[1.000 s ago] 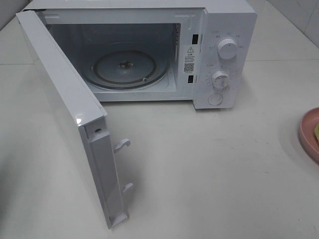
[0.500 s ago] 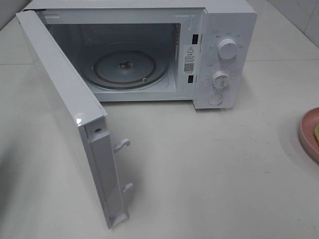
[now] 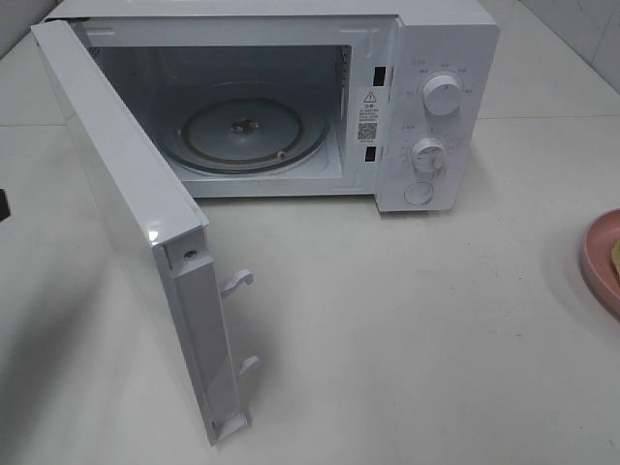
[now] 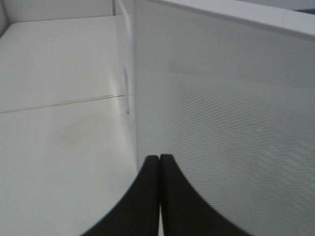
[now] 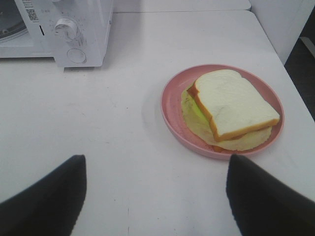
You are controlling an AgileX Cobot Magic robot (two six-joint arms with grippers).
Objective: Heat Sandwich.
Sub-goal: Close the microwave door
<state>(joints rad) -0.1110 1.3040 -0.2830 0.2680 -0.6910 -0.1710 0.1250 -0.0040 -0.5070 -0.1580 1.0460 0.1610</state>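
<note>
The sandwich [image 5: 231, 103], pale bread over yellow-green and reddish filling, lies on a round pink plate [image 5: 172, 110] to the right of the white microwave [image 3: 436, 107]. The high view catches only the plate's edge [image 3: 599, 257] at the far right. In the right wrist view my right gripper [image 5: 155, 162] hangs open and empty, a short way before the plate. My left gripper [image 4: 159, 162] is shut on nothing, its tips close to the outer face of the microwave door [image 4: 221, 123]. The door [image 3: 136, 223] is swung wide open. The glass turntable [image 3: 242, 134] inside is bare.
The open door juts toward the front left, its latch hooks [image 3: 237, 283] pointing right. Two knobs [image 3: 443, 95] and a round button sit on the microwave's right panel. A dark bit of the left arm [image 3: 3, 204] shows at the left edge.
A dark bit of the left arm has come into the high view at the left edge. The door, plate and sandwich have not moved.
</note>
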